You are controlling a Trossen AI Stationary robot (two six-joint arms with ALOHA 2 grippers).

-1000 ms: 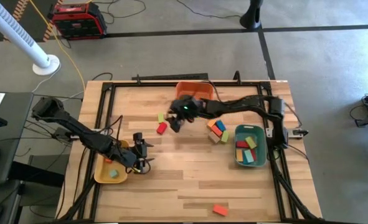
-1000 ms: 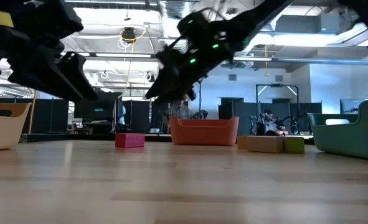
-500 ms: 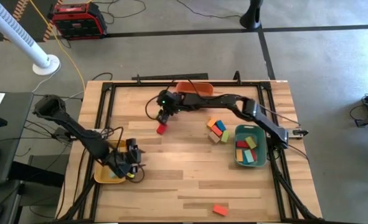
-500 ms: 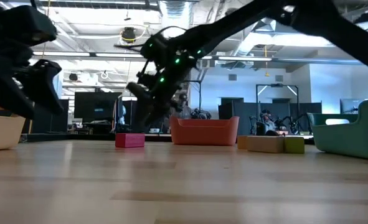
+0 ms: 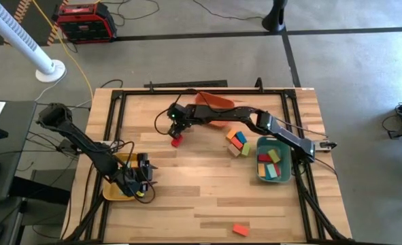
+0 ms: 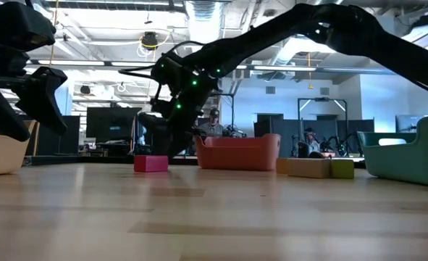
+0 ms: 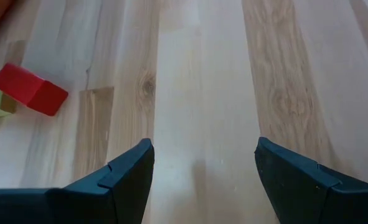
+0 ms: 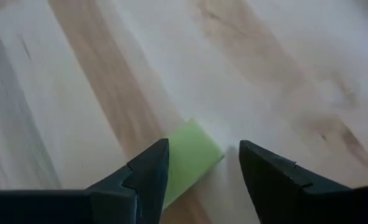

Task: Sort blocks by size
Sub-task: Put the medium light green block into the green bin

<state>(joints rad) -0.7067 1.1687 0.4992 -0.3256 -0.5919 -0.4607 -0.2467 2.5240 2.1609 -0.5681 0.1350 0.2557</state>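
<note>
The right gripper [image 8: 199, 168], jaws parted and holding nothing, hovers over a pale green block [image 8: 191, 158] lying flat between its fingers. The arm stretches far across from the right beside a red block [image 5: 176, 141]; only the wrist view shows the green one. The left gripper [image 5: 141, 185] waits open near the yellow tray [image 5: 112, 192]

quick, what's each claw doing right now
left claw: open, empty, by the yellow tray.
right claw: open, holding nothing, with a green block on the table between its fingers.
</note>
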